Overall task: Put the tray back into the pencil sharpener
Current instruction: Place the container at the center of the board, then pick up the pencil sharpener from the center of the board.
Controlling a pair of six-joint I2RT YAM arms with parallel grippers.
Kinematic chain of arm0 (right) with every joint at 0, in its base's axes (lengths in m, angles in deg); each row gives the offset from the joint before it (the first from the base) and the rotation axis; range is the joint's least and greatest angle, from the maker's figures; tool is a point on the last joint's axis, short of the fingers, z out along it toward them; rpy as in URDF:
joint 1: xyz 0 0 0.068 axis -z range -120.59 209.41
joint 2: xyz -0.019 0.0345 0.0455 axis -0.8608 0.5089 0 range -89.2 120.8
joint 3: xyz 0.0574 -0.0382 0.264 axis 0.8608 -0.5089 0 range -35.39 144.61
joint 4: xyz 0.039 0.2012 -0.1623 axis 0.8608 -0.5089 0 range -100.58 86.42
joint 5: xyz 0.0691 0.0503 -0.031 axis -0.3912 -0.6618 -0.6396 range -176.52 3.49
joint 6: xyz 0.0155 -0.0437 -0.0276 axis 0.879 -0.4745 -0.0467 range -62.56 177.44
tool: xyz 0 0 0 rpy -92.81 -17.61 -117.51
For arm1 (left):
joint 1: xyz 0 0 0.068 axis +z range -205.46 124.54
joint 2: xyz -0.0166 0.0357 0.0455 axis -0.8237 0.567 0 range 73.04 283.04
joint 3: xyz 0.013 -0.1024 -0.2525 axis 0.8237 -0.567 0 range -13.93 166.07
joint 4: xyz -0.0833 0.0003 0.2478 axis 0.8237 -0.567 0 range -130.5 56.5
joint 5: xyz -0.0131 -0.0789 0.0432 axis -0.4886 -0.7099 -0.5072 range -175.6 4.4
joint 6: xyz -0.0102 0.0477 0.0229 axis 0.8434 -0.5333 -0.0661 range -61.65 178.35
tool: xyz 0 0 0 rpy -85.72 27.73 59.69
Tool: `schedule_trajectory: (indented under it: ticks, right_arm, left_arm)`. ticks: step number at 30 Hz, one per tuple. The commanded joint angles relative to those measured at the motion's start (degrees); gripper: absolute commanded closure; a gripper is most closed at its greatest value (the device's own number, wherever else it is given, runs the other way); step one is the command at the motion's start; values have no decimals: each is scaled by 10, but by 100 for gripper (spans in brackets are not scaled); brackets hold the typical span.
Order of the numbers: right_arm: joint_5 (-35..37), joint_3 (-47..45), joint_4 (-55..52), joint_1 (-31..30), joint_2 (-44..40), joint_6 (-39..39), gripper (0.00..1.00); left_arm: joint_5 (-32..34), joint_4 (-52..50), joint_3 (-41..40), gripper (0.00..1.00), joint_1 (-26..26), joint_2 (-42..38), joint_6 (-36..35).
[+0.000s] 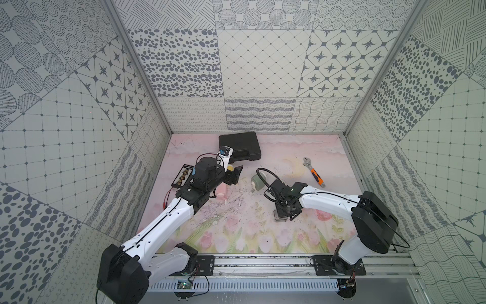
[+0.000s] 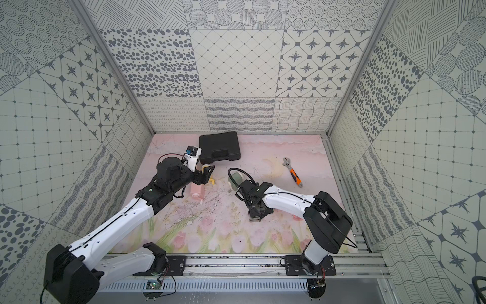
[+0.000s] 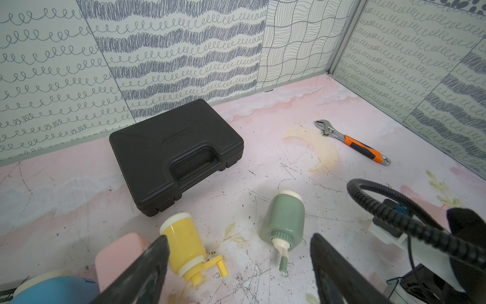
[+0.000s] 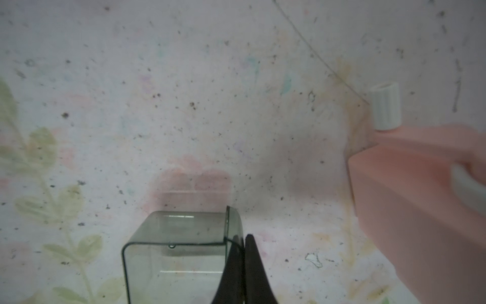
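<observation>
Showing embossed lettering, too blurred to read, on the black case (image 3: 176,155) lid. Bending the right arm (image 1: 328,201) down with right jaws pinching one wall of the clear tray (image 4: 173,252), near the pink pencil sharpener (image 4: 420,205); stretching the left arm (image 1: 168,218) over that sharpener with left jaws spread, empty

The walls (image 1: 257,79) all around are white with gray drawings on them: dots, stars, squares, wavy lines and little curls, put together in patches like a quilt. Shiny gray metal posts (image 1: 140,68) stand in the two far corners, and a metal rail (image 1: 263,265) with a strip of little slots (image 1: 263,285) runs along the near edge. The floor (image 1: 263,231) is a soft pink mat with painted clouds, a pale yellow moon (image 3: 330,151), green leaves and pink flowers, and it is dirty with dark specks and thin scratches under bright, even light.
</observation>
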Motion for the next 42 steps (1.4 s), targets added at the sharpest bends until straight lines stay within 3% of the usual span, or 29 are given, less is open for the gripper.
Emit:
schedule_trajectory:
  ticks: [1,15,20,27,34,38,42]
  right_arm:
    - [-16,6,19,7,6,-14,96]
    - [-27,6,44,12,15,-8,80]
    - [-21,-9,55,12,-59,2,68]
    - [-10,-107,126,12,-215,52,65]
    - [22,-172,157,14,-303,97,64]
    - [37,-189,156,20,-328,108,64]
    - [35,-205,159,24,-349,111,64]
  left_arm:
    - [-9,13,4,16,2,4,-7]
    - [-8,3,11,16,3,26,-14]
    - [-18,-3,9,16,2,30,-20]
    - [-62,-33,33,16,0,63,-21]
    - [-98,-131,98,16,-34,149,-43]
    - [-78,-227,165,15,-65,234,-56]
    - [-9,-284,224,13,-106,318,-64]
